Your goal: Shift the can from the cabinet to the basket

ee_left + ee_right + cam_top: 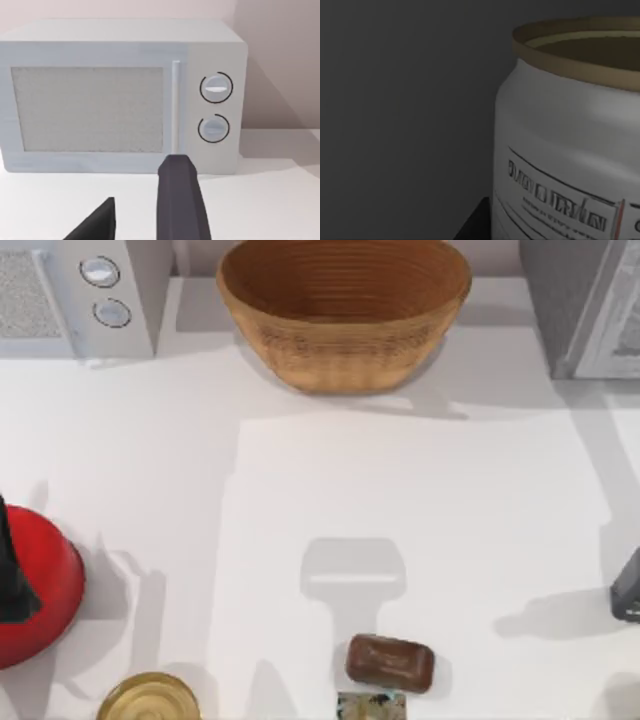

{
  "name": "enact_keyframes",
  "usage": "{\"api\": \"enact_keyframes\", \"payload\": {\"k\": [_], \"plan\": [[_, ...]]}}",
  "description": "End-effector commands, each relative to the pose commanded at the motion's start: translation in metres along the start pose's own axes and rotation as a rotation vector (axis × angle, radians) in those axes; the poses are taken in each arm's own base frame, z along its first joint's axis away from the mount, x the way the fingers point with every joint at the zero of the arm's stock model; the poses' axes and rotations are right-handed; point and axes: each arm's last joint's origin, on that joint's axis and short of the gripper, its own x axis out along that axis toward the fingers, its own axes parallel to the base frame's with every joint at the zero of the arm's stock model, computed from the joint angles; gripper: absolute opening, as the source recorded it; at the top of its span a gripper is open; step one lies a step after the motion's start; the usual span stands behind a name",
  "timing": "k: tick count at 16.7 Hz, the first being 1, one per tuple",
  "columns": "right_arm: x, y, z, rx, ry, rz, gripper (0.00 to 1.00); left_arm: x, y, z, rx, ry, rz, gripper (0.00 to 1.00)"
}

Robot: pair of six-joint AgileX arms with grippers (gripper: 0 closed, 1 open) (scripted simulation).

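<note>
Thin metal, the can (565, 135) is sitting in the dim cabinet close before the right gripper, looking light, slippery, dentable, best pinched mid-body; whether it's gripped, I can't tell.

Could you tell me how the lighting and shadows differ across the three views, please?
Top view: bright, with soft grey shadows on the white table beside the basket. Left wrist view: evenly lit, the microwave plain. Right wrist view: dim, the can standing against a dark grey wall.
</note>
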Motion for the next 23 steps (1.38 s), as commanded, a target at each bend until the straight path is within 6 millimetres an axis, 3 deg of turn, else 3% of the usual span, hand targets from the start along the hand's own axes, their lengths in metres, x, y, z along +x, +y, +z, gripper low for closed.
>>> {"api": "enact_keyframes", "payload": {"k": [5,16,19,23], "plan": [[0.000,0.000,0.000,0.000,0.000,0.000,0.02,0.000,0.000,0.000,0.000,0.000,0.000,1.00],[-0.006,0.001,0.003,0.001,0.000,0.001,0.00,0.000,0.000,0.000,0.000,0.000,0.000,1.00],[-0.039,0.003,0.020,0.000,0.001,0.001,0.00,0.000,0.000,0.000,0.000,0.000,0.000,1.00],[-0.108,0.005,0.046,-0.001,0.005,0.003,0.00,0.000,0.000,0.000,0.000,0.000,0.000,1.00]]}}
